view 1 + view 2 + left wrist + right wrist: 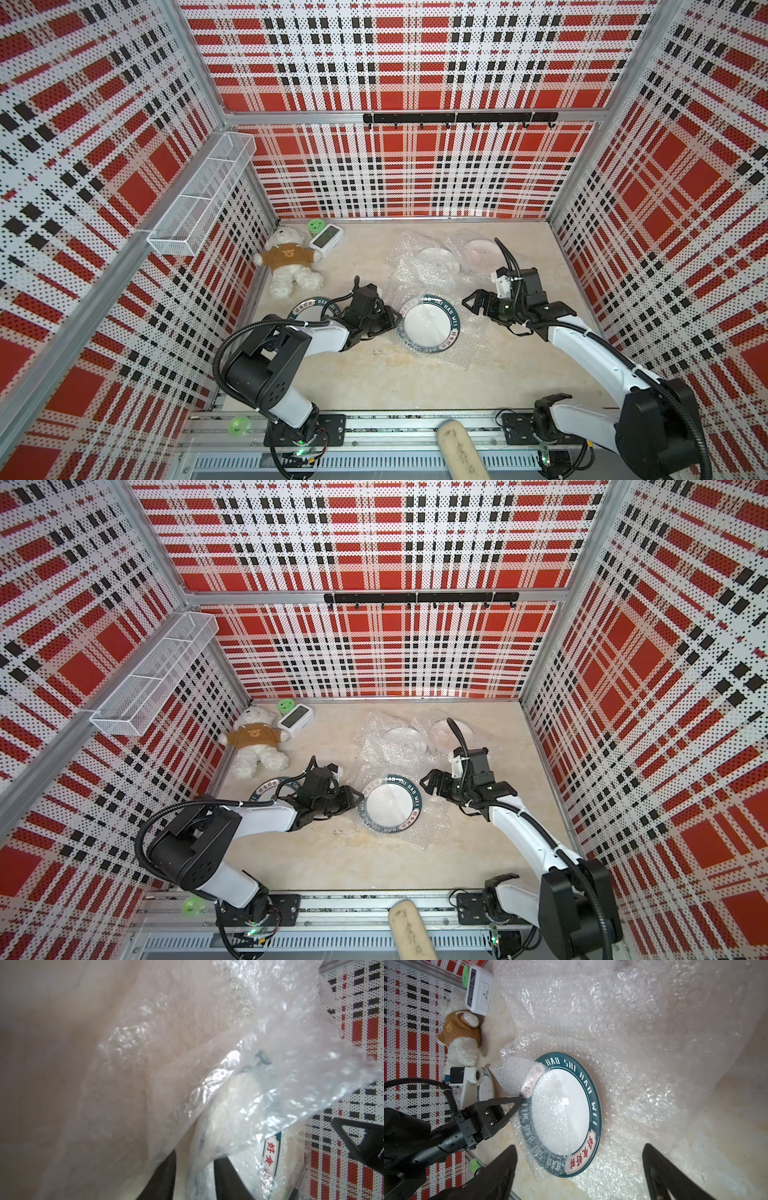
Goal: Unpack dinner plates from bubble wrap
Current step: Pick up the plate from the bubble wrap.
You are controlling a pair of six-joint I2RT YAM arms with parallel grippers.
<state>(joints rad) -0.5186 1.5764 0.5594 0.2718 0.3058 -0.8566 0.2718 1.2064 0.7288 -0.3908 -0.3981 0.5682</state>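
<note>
Marble tabletop: banded plate lies between left jaws and right jaws.

Bright even light; blurred left-wrist view

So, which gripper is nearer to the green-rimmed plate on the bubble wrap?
Left. The left gripper is at the plate rim; the right gripper hangs apart on the opposite side.

Red plaid perforated walls enclose a beige marbled tabletop.
</note>
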